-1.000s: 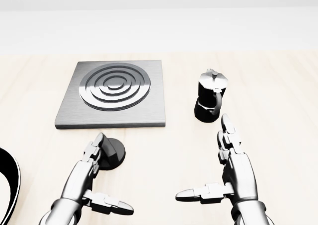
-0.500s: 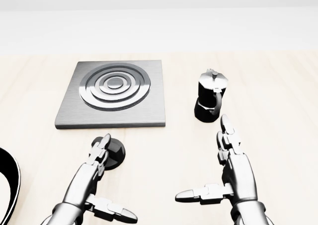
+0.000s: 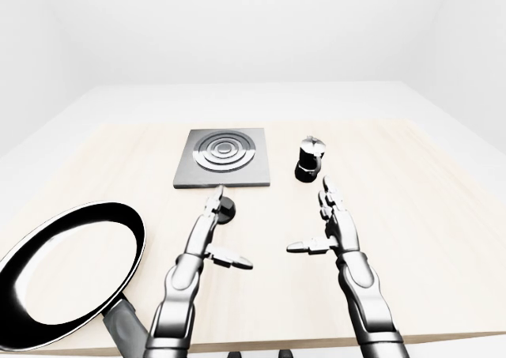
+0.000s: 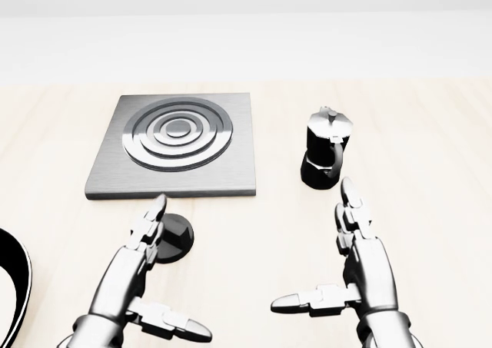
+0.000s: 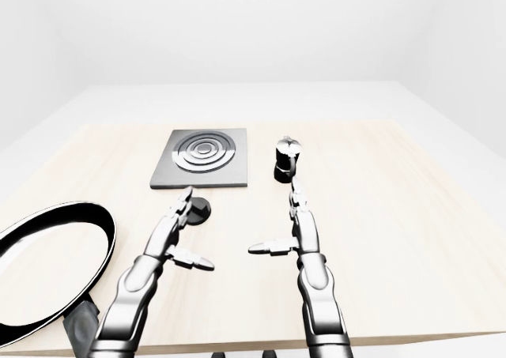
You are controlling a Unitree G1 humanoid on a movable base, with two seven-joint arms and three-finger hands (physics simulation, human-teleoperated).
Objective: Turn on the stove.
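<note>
The stove is a grey square plate with concentric rings [image 4: 175, 144] lying on the light wooden table [image 4: 438, 210]. Its black round knob [image 4: 175, 239] sits on the table just below the plate's lower edge. My left hand [image 4: 181, 268] is open. Its straight fingers [image 4: 147, 229] lie over the knob's left side, with the tips near the plate's edge and the thumb spread out to the right, below the knob. My right hand [image 4: 311, 242] is open and empty, to the right of the knob and below the moka pot.
A black and silver moka pot [image 4: 325, 157] stands to the right of the stove plate, just above my right fingertips. A large black frying pan [image 3: 67, 271] lies at the lower left of the table, its handle over the near edge.
My left hand's fingers have shifted slightly over the knob, dipping first and now reaching back up toward the plate. The right hand, pot and plate have not moved.
</note>
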